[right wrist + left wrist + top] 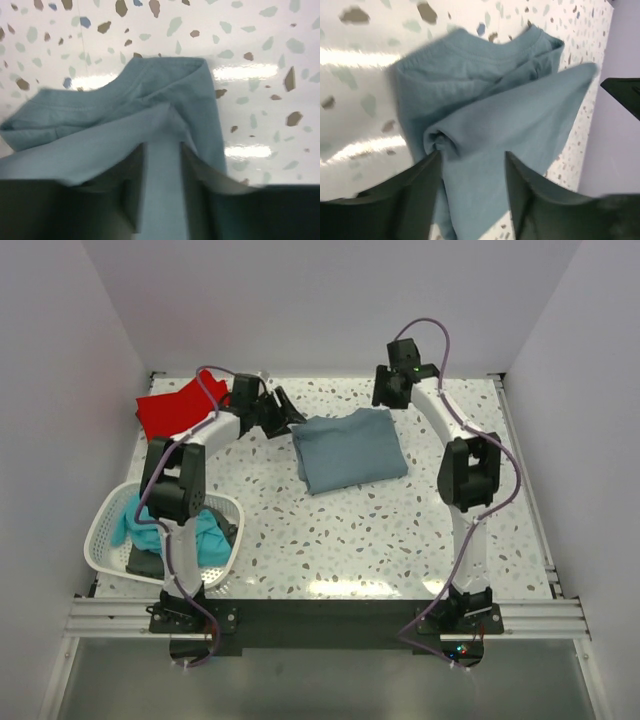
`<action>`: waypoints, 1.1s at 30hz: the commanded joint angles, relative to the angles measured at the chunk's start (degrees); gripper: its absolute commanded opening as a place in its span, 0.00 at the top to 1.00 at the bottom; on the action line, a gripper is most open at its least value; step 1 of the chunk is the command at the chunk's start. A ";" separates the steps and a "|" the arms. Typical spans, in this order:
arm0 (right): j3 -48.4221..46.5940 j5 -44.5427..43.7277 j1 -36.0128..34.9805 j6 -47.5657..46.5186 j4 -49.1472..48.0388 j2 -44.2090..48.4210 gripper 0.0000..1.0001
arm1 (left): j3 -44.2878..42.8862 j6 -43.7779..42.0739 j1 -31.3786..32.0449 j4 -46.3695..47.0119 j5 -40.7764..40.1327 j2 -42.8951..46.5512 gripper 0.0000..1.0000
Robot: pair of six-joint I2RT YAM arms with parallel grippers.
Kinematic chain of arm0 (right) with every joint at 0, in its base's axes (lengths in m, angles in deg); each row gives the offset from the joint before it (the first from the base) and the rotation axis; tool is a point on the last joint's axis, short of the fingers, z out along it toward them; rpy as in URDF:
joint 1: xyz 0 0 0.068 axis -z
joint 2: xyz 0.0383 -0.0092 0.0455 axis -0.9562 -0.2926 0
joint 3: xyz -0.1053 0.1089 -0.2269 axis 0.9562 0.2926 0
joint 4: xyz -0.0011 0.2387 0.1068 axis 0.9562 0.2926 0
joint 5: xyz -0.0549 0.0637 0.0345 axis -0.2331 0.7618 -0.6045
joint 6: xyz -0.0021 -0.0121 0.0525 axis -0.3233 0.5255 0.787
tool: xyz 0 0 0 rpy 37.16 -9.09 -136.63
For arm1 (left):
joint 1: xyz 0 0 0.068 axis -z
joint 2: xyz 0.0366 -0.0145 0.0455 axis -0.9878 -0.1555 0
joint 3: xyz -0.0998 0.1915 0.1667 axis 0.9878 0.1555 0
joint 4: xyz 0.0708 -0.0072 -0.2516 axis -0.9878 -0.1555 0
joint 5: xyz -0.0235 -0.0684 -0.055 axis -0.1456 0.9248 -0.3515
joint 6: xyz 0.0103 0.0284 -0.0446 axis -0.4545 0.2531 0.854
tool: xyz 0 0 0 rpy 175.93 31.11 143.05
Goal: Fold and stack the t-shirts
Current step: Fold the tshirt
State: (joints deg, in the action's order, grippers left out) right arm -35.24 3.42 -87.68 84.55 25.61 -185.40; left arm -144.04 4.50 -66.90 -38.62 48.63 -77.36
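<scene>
A blue-grey t-shirt point(350, 448) lies folded at the table's far middle. My left gripper point(289, 419) is at its far left corner. In the left wrist view the gripper point(472, 156) has its jaws apart, with shirt cloth point(485, 80) lying between them and a pucker at the left fingertip. My right gripper point(386, 397) is at the shirt's far right corner. In the right wrist view this gripper point(162, 149) is slightly open around a strip of the shirt point(115, 107), and cloth drapes over both fingers. A red t-shirt point(172, 406) lies at the far left.
A white basket point(104, 530) stands at the near left with a teal garment point(205, 530) and a dark one point(145, 562) in it. White walls close the table in at the back and both sides.
</scene>
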 commanded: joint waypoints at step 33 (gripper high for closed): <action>29.53 17.82 -2.62 -2.05 -13.51 15.82 0.22 | 25.38 4.99 1.05 30.99 8.16 7.11 0.18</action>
State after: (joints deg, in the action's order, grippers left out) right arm -5.95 18.39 -90.31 81.60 15.93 -170.89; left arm -119.80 6.80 -65.76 -15.60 54.16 -72.36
